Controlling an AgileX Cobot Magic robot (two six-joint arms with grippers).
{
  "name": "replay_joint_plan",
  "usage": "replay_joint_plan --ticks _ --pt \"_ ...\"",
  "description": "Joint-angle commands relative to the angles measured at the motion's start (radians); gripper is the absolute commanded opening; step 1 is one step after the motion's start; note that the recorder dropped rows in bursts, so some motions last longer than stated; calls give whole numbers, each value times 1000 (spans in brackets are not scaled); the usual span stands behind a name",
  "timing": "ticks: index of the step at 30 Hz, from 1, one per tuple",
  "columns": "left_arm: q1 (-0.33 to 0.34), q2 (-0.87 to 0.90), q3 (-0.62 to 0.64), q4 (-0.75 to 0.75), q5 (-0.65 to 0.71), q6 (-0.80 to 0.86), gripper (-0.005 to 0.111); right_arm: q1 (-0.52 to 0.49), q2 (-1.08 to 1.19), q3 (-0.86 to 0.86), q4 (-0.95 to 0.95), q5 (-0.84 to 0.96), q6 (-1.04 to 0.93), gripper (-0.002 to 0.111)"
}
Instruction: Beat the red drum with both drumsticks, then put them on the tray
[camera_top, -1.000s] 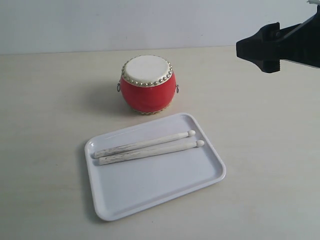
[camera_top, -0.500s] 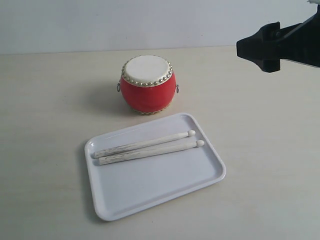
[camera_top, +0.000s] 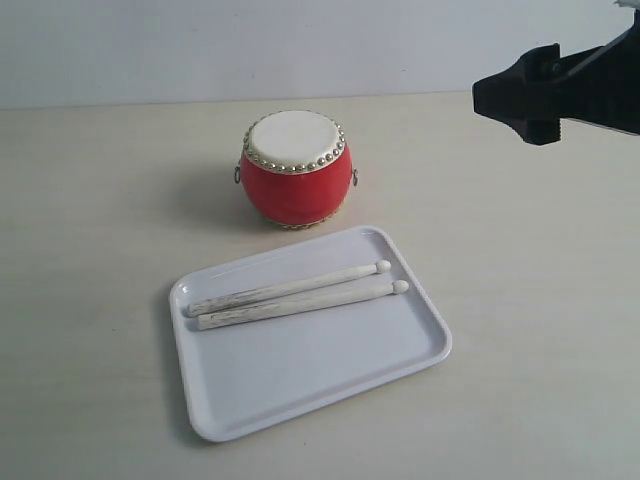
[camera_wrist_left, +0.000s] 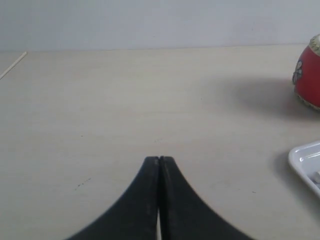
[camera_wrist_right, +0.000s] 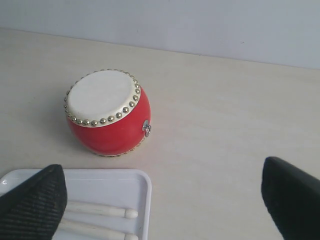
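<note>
The white tray (camera_top: 320, 370) lies just before the red drum (camera_top: 296, 185), both drumsticks (camera_top: 290, 288) side by side on it, likely put down for good: the right gripper (camera_wrist_right: 161, 172) hangs spread and empty, the left gripper (camera_wrist_left: 159, 161) pinched together on nothing.

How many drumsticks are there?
2. One drumstick lies on the tray, on the side nearer the red drum. The other drumstick lies right beside it on the tray. None seem hidden.
</note>
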Motion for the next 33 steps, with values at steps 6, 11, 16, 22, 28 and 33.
replay_joint_plan --ticks 6,11,16,22,28,33 --pt "3 -5 4 -1 -15 2 0 -5 2 2 -5 -10 4 105" --pt "3 -5 4 -1 -15 2 0 -5 2 2 -5 -10 4 105" --pt "3 -5 4 -1 -15 2 0 -5 -21 2 -5 -10 5 105" --pt "3 -5 4 -1 -15 2 0 -5 -350 2 -47 -37 -59 105" --pt "3 -5 4 -1 -13 2 0 -5 -806 2 -68 -54 -55 105" --pt "3 -5 4 -1 -13 2 0 -5 -1039 2 -68 -54 -50 105"
